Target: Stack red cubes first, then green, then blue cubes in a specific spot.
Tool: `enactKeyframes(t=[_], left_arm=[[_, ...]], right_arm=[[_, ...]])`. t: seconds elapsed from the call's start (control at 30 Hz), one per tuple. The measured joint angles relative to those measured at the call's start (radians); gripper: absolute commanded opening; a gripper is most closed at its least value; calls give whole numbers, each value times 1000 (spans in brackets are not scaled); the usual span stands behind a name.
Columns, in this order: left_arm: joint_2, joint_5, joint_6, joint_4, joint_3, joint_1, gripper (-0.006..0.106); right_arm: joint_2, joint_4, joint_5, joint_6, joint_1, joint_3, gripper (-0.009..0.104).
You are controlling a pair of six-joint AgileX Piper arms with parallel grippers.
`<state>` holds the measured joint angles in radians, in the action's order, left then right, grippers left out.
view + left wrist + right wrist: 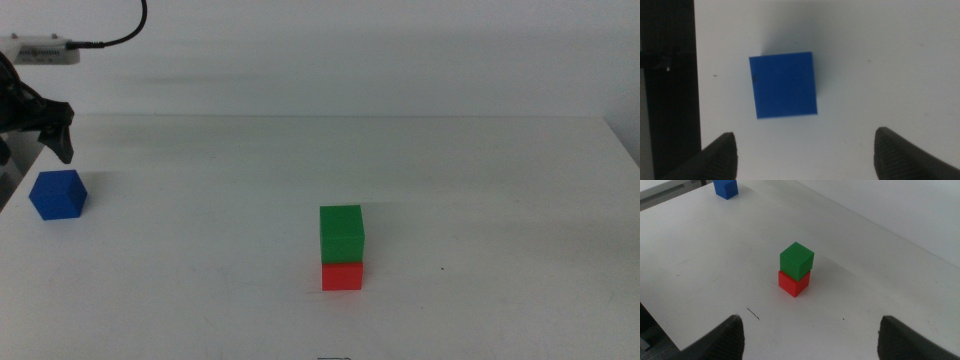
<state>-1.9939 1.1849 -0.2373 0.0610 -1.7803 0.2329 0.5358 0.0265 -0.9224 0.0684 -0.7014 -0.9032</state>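
Observation:
The green cube [341, 232] sits squarely on the red cube [342, 276] in the table's front middle; the right wrist view shows the same pair, green cube [797, 260] over red cube [794, 283]. The blue cube [58, 194] rests alone on the white tabletop at the far left. My left gripper [60, 140] hovers just above and behind it. Seen from the left wrist, the blue cube [784, 85] lies ahead of the left gripper [805, 155], which is open and apart from it. My right gripper [810, 340] is open and empty, well back from the stack.
The table's left edge [670, 90] runs close beside the blue cube as a dark strip. The blue cube [726, 188] appears far off in the right wrist view. A table edge [670, 330] cuts across that view near the right gripper.

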Motion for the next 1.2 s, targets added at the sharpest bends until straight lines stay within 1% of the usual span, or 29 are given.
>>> enactKeyframes(t=[0.4, 0.73, 0.83, 0.9, 1.0, 1.07, 1.2], left_arm=[[-109, -24, -17, 2, -15, 41, 93], [-178, -68, -23, 44, -15, 41, 93], [-200, -78, -24, 49, -15, 41, 90], [-212, -83, -27, 52, -15, 41, 84], [-218, -85, -27, 59, -17, 41, 67], [-219, -83, -24, 68, -26, 41, 51], [-219, -82, -29, 105, -33, 41, 23]], right_arm=[[0, 1, 0, 0, 0, 0, 94], [0, 1, 0, 0, 0, 0, 94], [0, 1, 0, 0, 0, 0, 94], [0, 1, 0, 0, 0, 0, 94], [0, 1, 0, 0, 0, 0, 94], [0, 1, 0, 0, 0, 0, 94], [0, 1, 0, 0, 0, 1, 94]])
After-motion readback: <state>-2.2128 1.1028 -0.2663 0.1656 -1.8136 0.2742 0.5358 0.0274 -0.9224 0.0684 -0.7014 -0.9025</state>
